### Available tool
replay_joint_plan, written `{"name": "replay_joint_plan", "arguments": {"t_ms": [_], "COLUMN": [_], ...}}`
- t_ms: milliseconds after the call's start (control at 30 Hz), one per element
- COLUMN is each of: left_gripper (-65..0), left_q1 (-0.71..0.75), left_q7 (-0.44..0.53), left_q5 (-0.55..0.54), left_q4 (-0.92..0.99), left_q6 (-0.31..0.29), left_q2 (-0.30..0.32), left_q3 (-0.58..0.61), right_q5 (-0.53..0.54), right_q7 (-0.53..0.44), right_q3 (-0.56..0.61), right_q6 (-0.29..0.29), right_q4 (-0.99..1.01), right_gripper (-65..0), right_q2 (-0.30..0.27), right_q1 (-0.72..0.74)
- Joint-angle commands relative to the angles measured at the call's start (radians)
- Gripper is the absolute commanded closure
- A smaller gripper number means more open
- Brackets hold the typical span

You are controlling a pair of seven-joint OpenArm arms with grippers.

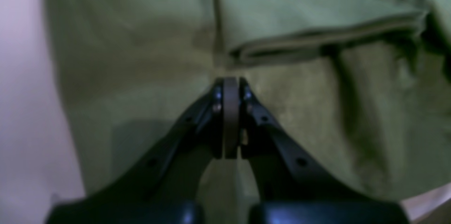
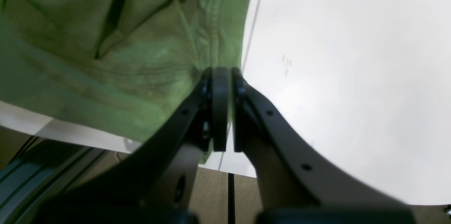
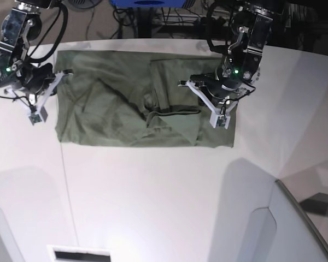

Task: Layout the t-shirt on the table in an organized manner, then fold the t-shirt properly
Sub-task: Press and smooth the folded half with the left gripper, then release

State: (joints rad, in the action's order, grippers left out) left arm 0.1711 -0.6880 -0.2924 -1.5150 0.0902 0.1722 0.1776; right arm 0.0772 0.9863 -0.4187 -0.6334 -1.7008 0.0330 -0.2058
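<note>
My left jaws [image 1: 230, 86] are pressed together over the t-shirt [image 3: 126, 103], just below a folded sleeve hem; whether fabric is caught between them I cannot tell. My right jaws [image 2: 221, 76] are also pressed together, at the shirt's hemmed edge, with a sliver of green cloth showing between them. The olive t-shirt lies roughly flat on the white bench [image 3: 164, 196], toward its far side, creased and bunched near the middle. In the base view, my left arm stands over the shirt's right portion and my right arm at its left edge.
</note>
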Motion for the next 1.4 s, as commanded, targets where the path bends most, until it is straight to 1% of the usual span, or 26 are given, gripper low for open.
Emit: {"name": "replay_joint_plan", "arguments": {"t_ms": [0,267,433,567,800,933,1000,1067,1133,1233,1367], "left_gripper": [0.0,0.0,0.0,0.0,0.0,0.0,0.0,0.0,0.0,0.0,0.0], "left_q1": [-0.021,-0.057,-0.127,-0.169,-0.261,-0.301,-0.335,-0.37,-0.402,-0.46,-0.506], "left_q7": [0.027,0.034,0.037,0.069,0.064,0.07,0.075,0.106,0.17,0.241,0.259], "left_q5": [0.0,-0.006,-0.006,-0.006,0.0,-0.006,-0.006,-0.006,-0.006,-0.006,-0.006], "left_q4": [-0.012,0.014,0.113,0.146,0.184,0.215,0.27,0.342,0.413,0.5,0.517], "left_q6": [0.001,0.001,0.0,0.0,0.0,0.0,0.0,0.0,0.0,0.0,0.0], "left_q2": [0.007,0.005,-0.01,-0.041,-0.107,-0.115,-0.138,-0.168,-0.198,-0.239,-0.273], "left_q3": [-0.005,-0.003,0.061,0.096,0.104,0.162,0.187,0.195,0.196,0.196,0.193], "right_q5": [0.006,0.006,0.006,0.006,0.006,0.006,0.006,0.006,0.006,0.006,0.006], "right_q7": [-0.011,-0.013,-0.013,-0.013,-0.013,-0.013,-0.013,-0.013,-0.013,-0.011,-0.007], "right_q3": [-0.001,-0.001,-0.001,-0.001,-0.001,-0.001,-0.001,-0.001,-0.001,-0.001,-0.001], "right_q6": [-0.003,-0.003,-0.003,-0.003,-0.003,-0.003,-0.003,-0.003,-0.003,-0.003,-0.003], "right_q4": [-0.015,-0.015,-0.015,-0.015,-0.015,-0.015,-0.015,-0.015,-0.015,-0.015,-0.015], "right_gripper": [-2.9,-2.9,-2.9,-2.9,-2.9,-2.9,-2.9,-2.9,-2.9,-2.9,-2.9], "right_q2": [-0.006,-0.008,-0.008,-0.008,-0.008,-0.008,-0.008,-0.009,-0.009,-0.006,-0.006], "right_q1": [0.01,0.01,0.01,0.01,0.01,0.01,0.01,0.01,0.01,0.01,0.01]}}
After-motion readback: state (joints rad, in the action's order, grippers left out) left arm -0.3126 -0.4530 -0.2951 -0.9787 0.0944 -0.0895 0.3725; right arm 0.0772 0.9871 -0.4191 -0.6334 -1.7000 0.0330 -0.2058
